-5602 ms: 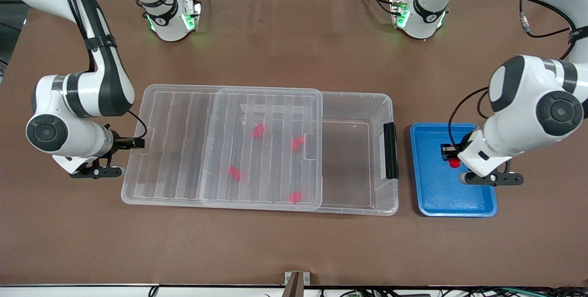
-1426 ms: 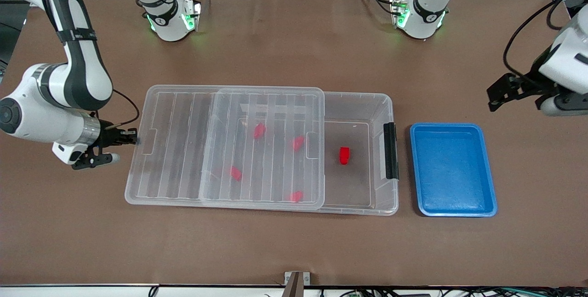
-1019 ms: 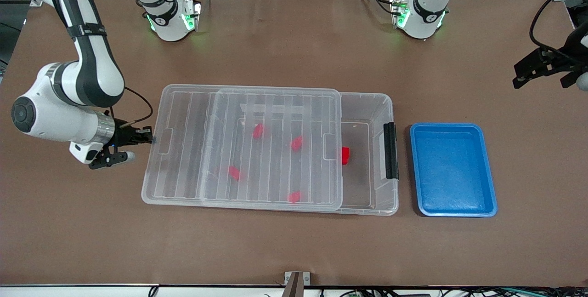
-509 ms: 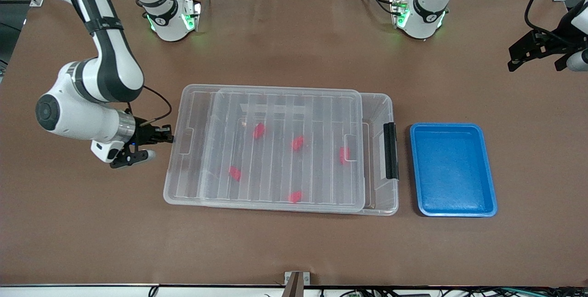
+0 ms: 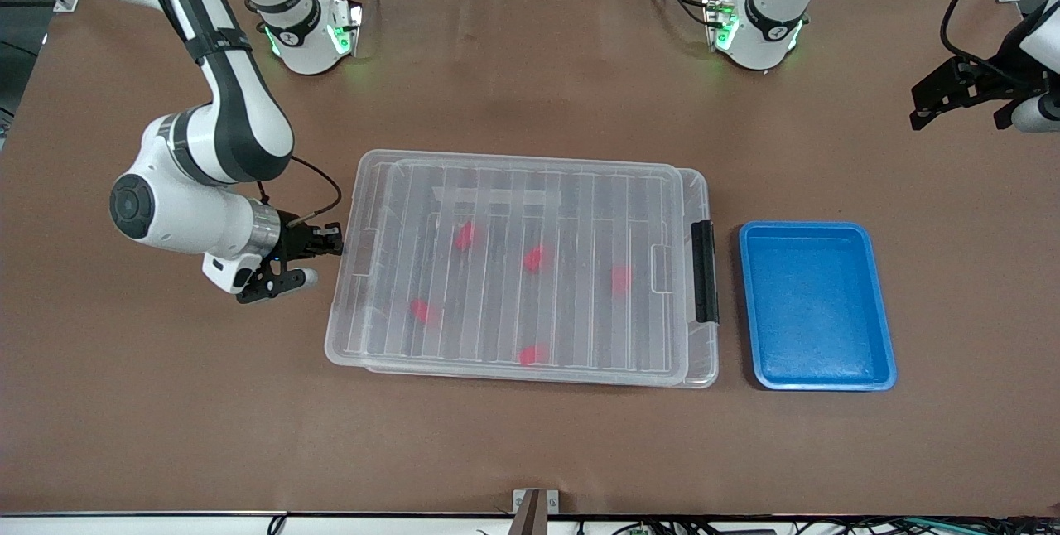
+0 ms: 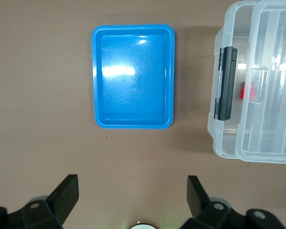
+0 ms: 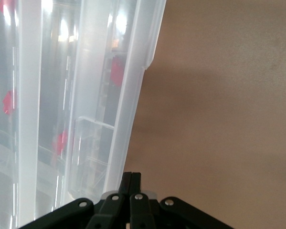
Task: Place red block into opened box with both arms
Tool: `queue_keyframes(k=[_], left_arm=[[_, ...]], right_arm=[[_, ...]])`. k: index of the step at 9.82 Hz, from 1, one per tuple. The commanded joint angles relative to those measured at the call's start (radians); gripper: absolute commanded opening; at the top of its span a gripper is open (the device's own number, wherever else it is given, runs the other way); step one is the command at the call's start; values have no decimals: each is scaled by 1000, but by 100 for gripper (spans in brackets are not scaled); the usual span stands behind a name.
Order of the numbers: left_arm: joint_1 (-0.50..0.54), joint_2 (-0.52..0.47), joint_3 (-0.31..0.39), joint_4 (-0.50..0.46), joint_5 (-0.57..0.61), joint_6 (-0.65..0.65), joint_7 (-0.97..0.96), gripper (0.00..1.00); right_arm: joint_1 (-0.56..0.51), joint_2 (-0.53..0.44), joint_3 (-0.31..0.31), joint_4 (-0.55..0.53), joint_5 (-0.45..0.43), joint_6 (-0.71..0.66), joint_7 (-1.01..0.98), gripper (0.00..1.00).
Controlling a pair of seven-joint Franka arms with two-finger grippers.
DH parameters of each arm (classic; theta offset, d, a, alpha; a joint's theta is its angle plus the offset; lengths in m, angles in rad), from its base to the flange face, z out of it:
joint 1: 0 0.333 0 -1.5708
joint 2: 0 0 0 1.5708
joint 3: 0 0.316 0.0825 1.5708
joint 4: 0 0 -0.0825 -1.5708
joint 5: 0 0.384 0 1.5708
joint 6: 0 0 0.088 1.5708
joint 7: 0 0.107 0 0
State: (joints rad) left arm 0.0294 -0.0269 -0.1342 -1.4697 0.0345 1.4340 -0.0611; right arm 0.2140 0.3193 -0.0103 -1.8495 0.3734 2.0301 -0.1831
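Observation:
The clear box [image 5: 702,369] lies mid-table with its ribbed lid [image 5: 580,311] drawn over almost all of it. Several red blocks show through the lid; the red block [image 5: 621,277] nearest the black latch [image 5: 705,270] lies under the lid's end. My right gripper [image 5: 335,238] is shut, its tips against the lid's edge at the right arm's end; in the right wrist view the gripper [image 7: 132,179] touches that lid edge [image 7: 133,95]. My left gripper [image 5: 956,108] hangs open and empty over bare table at the left arm's end. Its wrist view shows the gripper [image 6: 133,200] high above the box [image 6: 219,138] and red block [image 6: 248,90].
A blue tray [image 5: 816,369] with nothing in it sits beside the box toward the left arm's end, also in the left wrist view as the tray [image 6: 133,76]. Brown table surface surrounds the box on all sides. Both arm bases stand along the table's back edge.
The right gripper has pushed the lid toward the left arm's end, and it now covers the red block that lay in the uncovered part. The left gripper has risen and moved away from the tray.

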Motion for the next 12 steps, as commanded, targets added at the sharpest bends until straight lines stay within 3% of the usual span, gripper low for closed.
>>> queue_keyframes(k=[1,2,3,4,5,9,10,12], left_arm=[[-6,-2,10,-37,-13,-1,7,100],[-6,-2,10,-37,-13,-1,7,100],[-6,1,10,-37,-13,0,7,100],[-6,1,10,-35,-13,0,7,100],[-6,1,10,-35,-13,0,7,100],[-8,4,8,-37,-13,-1,9,100],[-9,5,8,-35,-13,2,9,100],[-9,4,2,-35,-13,2,9,100]], right_arm=[[-1,7,15,21,22,-5,31,0],[-5,7,15,42,15,-11,33,2],[-16,-2,6,64,-1,-48,37,13],[-45,-29,-11,81,-51,-101,83,74],[-82,-92,-14,91,-141,-117,132,100],[-188,-276,-28,202,-341,-361,241,100],[-217,-339,-36,197,-353,-387,244,100],[-243,-355,-42,290,-360,-521,246,100]])
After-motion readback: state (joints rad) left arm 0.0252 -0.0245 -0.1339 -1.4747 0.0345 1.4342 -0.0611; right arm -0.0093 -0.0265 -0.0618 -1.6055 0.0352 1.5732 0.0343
